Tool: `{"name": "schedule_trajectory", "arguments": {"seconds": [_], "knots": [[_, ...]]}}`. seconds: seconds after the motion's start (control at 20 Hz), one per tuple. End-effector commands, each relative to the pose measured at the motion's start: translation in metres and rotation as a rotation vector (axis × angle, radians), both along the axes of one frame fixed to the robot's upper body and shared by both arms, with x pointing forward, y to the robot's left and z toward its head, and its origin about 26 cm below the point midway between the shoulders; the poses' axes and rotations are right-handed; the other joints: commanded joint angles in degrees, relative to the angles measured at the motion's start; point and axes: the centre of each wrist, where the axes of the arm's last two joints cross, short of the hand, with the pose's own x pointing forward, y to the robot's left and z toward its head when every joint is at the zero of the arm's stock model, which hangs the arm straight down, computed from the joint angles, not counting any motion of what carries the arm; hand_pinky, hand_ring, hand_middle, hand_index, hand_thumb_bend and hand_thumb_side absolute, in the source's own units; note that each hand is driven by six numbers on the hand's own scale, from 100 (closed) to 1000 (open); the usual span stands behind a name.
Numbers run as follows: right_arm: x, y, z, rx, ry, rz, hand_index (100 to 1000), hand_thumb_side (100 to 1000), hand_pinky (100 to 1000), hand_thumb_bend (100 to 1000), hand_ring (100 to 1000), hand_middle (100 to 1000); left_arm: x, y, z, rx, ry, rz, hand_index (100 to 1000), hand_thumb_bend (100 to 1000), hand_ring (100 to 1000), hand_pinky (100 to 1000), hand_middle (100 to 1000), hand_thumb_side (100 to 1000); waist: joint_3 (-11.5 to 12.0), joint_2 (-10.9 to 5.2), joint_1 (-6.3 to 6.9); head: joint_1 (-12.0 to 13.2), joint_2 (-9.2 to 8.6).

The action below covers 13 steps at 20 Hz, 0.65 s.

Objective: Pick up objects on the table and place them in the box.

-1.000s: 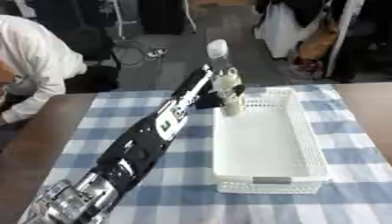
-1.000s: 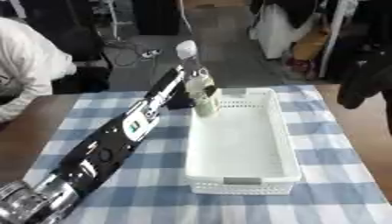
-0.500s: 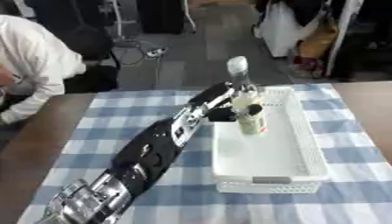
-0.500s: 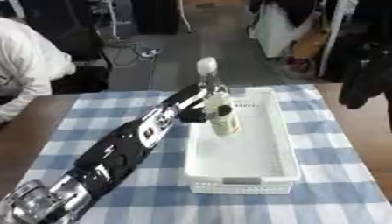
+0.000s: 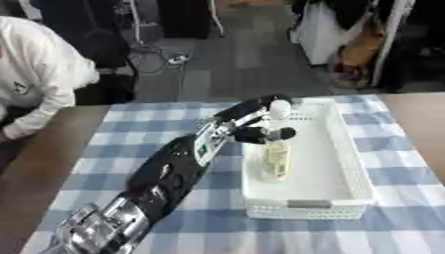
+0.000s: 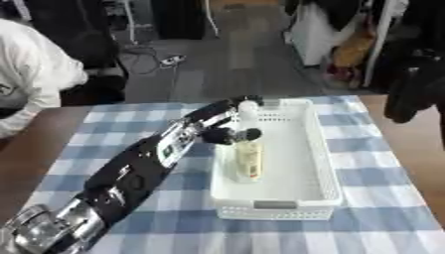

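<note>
The left hand [image 5: 252, 130] reaches in across the checked cloth [image 5: 130, 144] on the worktop, and its fingers [image 5: 276, 134] are spread open beside the upper part of a bottle [image 5: 276, 158], just under the white cap. The bottle stands nearly upright inside the white box [image 5: 352, 163], long axis close to vertical, its base low against the near-left part of the box floor. The bottle's body stands below the fingers, so the hand is at the neck and the weight is below it.

To my eye the placing is nearly done: the bottle is already within the walls, close to the left wall, and what remains is to draw the hand away. Standing tall as it is, it may still tip, most likely toward the open middle of the box, which would do no harm.

The right hand shows only at the right edge of the right eye view, so the left is the only one near. I see no other loose things on the cloth around the box.
</note>
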Motion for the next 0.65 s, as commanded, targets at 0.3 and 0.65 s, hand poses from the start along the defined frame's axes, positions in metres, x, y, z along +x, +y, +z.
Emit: {"name": "schedule_trajectory", "arguments": {"seconds": [0.3,0.65], "knots": [[-0.002,-0.012,0.001,-0.034,-0.022,-0.054,622,920,351,100,380,443,-0.038,0.097,0.056,-0.240,-0.278,0.266,945,741,720,832,931,1000,2.08,-0.83,-0.23,-2.97,0.48],[-0.002,-0.027,-0.009,-0.057,-0.019,-0.129,621,929,346,100,375,438,-0.105,0.102,0.056,-0.663,-0.432,0.394,700,291,441,522,676,970,5.20,-0.87,-1.43,-3.36,1.49]]}}
